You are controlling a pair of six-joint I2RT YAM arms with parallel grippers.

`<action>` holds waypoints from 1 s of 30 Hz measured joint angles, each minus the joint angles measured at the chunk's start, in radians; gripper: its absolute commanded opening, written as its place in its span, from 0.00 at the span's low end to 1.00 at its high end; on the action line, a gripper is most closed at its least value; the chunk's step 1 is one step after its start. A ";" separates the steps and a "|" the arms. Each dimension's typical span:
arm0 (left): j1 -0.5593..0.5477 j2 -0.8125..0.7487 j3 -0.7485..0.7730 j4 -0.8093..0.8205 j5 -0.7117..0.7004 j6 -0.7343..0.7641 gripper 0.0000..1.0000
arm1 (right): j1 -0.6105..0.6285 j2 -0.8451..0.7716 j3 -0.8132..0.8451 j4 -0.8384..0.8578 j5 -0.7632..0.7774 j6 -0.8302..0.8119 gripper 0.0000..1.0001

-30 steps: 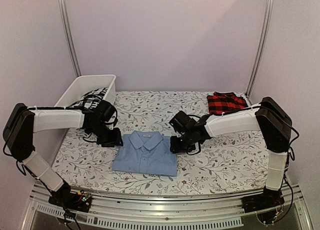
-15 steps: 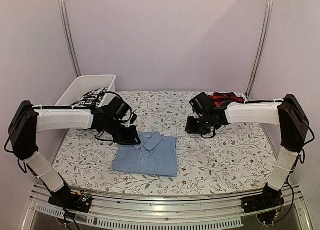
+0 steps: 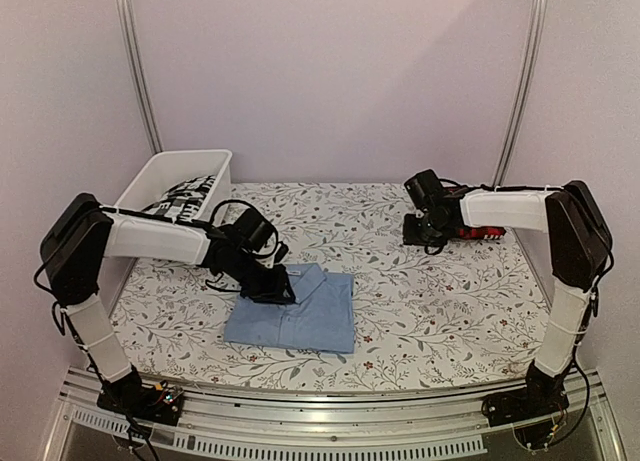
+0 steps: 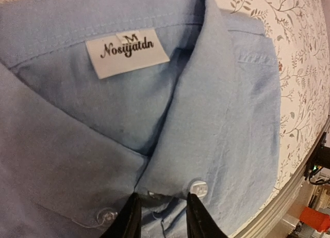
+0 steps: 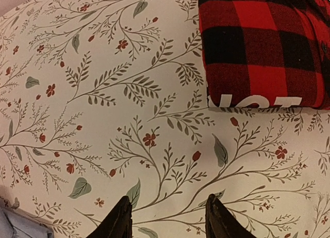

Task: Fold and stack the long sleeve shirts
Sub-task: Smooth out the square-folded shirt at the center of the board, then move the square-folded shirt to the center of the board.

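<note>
While the left arm reaches low across the table, the left gripper rests at the collar of the blue shirt near the middle, fingers narrowly parted; whether they pinch cloth cannot be told. The right arm stretches far back, with the right gripper open and empty just beside the plaid shirt in the far right corner.

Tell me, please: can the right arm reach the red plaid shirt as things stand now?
Probably yes. The right tool hangs open over the flowered tablecloth, just short of the plaid shirt, and nothing lies between them.
</note>
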 measured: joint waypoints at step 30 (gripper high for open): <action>0.000 -0.327 0.055 -0.113 -0.030 0.072 0.47 | -0.097 0.392 0.355 -0.112 0.219 -0.121 0.04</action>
